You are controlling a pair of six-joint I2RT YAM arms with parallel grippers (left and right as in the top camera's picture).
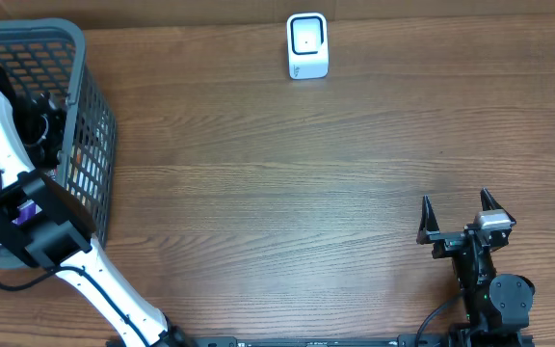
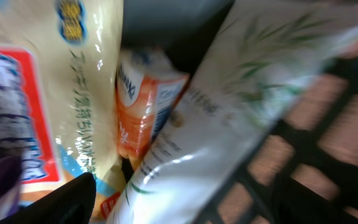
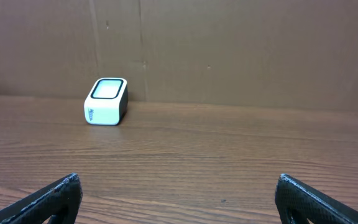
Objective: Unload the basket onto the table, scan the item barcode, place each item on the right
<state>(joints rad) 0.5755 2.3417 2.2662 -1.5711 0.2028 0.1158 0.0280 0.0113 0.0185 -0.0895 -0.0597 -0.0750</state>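
Scanner (image 1: 307, 45) not used yet; left jaws among packets (image 2: 229, 93) in basket (image 1: 94, 135), mostly open; right jaws wide, empty

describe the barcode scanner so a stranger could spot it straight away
Start at the wooden table and look along its far edge, well right of the grey mesh basket. The scanner is the small white box with a dark-framed window, standing alone on bare wood.

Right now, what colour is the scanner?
White scanner, dark-framed window; clearest in the right wrist view.

Wood-grain table (image 1: 306, 173), glossy plastic packets (image 2: 216, 124)
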